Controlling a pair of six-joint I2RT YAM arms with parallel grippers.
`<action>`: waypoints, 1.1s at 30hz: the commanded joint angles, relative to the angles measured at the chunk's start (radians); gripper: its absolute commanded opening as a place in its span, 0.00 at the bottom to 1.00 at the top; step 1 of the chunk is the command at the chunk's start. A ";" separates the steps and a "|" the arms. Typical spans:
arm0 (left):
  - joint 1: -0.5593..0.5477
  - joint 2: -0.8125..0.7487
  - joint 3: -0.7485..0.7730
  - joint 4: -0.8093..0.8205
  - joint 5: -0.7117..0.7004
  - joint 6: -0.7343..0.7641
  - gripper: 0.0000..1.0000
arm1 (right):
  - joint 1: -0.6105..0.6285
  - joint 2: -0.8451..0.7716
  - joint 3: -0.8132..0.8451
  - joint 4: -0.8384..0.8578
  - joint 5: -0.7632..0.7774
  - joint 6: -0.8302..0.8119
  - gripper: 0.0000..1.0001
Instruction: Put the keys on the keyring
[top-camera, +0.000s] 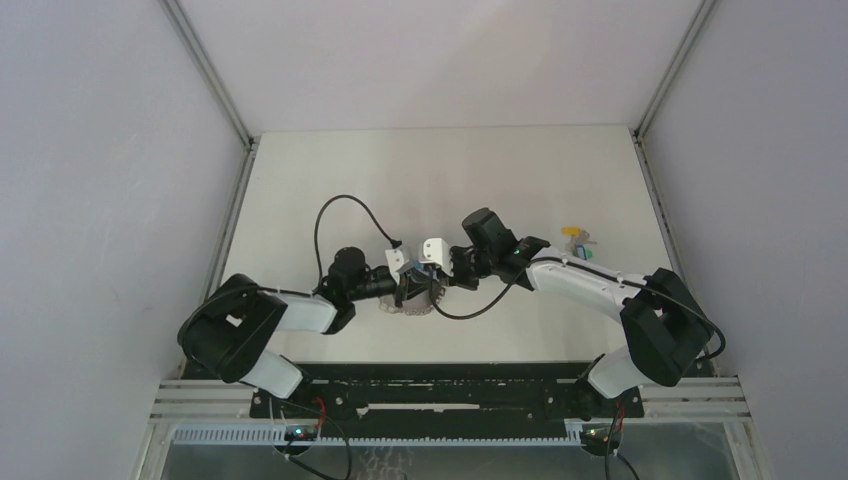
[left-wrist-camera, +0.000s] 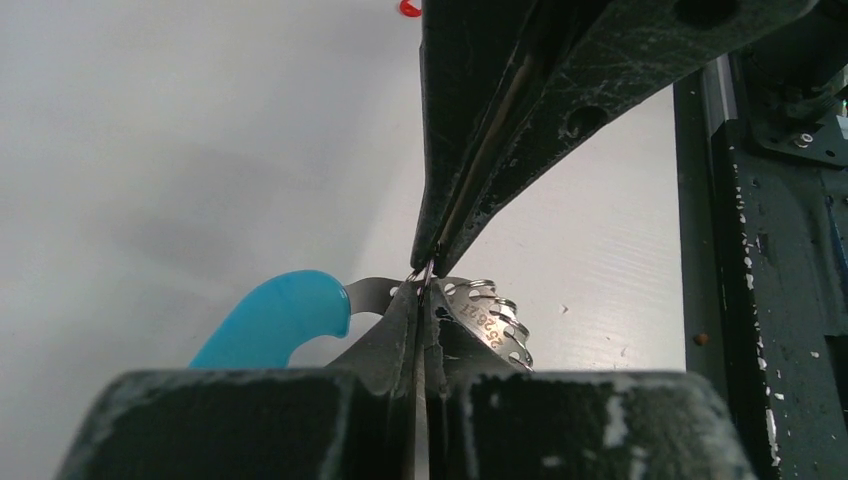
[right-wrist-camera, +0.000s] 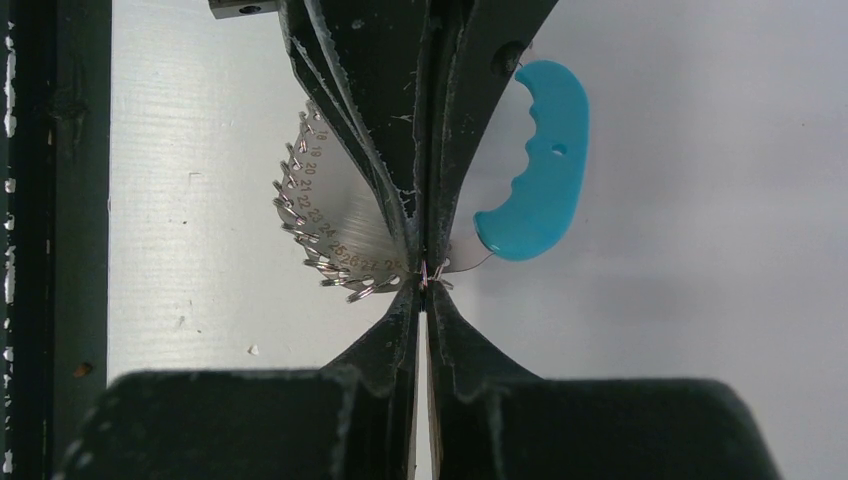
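**Gripping the keyring, keys not yet on it**

My left end effector (left-wrist-camera: 420, 305) and right end effector (right-wrist-camera: 424, 292) are both closed, pinching the keyring (right-wrist-camera: 340, 225) tip to tip. The keys (top-camera: 577, 241) are lying close together on the worktop (top-camera: 450, 170). Next, I think, one end effector must let go and fetch a key.

The keyring (right-wrist-camera: 345, 235) is silvery metal, stamped with a row of dark numbers and fringed with bright wire loops — its curved handle (right-wrist-camera: 540, 160) is turquoise blue. The keys (top-camera: 574, 234) show yellow and teal heads on the white table (top-camera: 330, 170).
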 joint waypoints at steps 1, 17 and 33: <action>-0.005 -0.052 0.049 -0.028 -0.007 0.020 0.01 | 0.008 -0.020 0.016 0.056 -0.039 0.011 0.00; -0.005 -0.200 0.080 -0.333 -0.089 0.112 0.00 | -0.032 -0.325 -0.176 0.344 0.306 0.431 0.34; -0.005 -0.225 0.100 -0.418 -0.061 0.133 0.00 | -0.244 -0.575 -0.299 0.304 0.452 0.944 0.99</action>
